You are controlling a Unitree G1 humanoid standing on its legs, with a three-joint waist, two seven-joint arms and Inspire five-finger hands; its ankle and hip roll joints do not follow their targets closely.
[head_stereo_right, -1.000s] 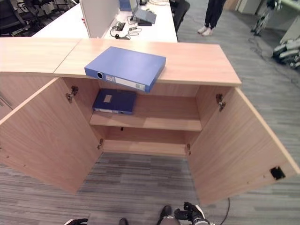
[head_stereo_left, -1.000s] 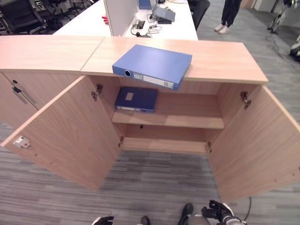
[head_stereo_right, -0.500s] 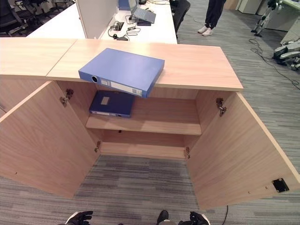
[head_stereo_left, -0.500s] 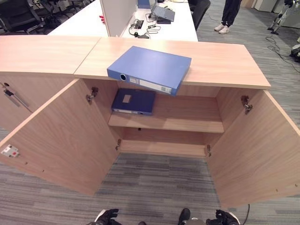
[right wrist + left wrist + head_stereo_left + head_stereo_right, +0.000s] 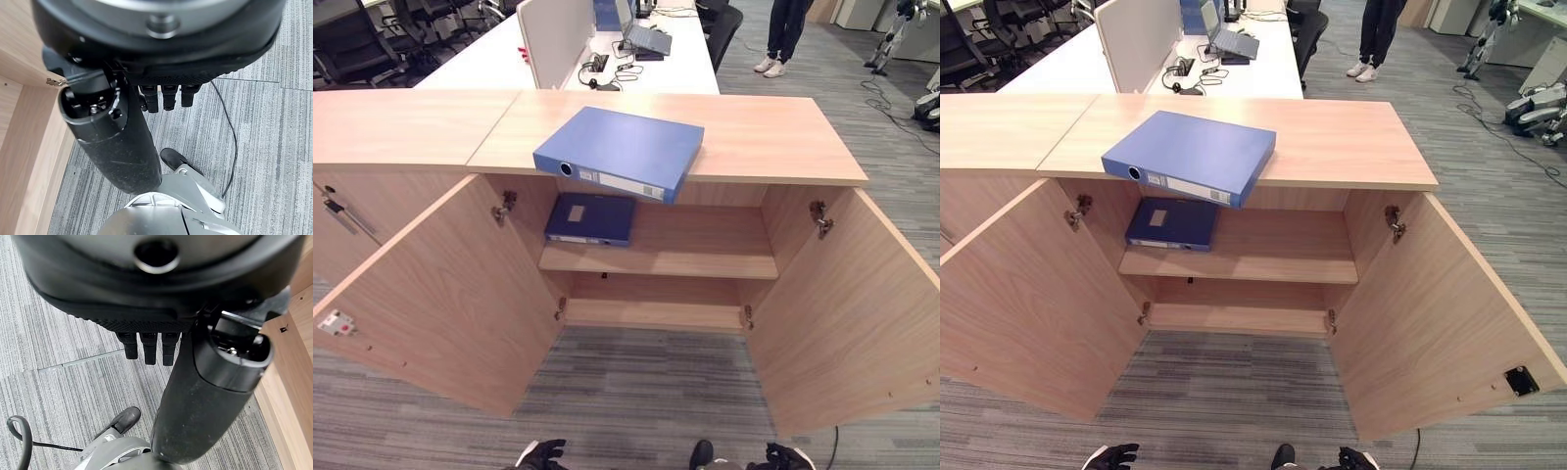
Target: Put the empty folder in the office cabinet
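The blue folder (image 5: 619, 152) is lying flat on the cabinet top (image 5: 764, 137), its spine poking out over the front edge above the open doors. Another folder (image 5: 591, 217) is sitting at the shelf's (image 5: 695, 257) left end, leaving the right side free. Both the left hand (image 5: 146, 345) and right hand (image 5: 168, 95) are hanging low over the carpet, fingers loose and holding nothing, which the wrist views are showing best.

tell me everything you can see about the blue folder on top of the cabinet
The blue folder is a thick box-style binder, plastic by its look, with a round finger hole and a pale label strip on its spine. It lies flat and closed, turned askew on the cabinet top, its spine corner jutting past the front edge above the open doors. Neither hand touches it.
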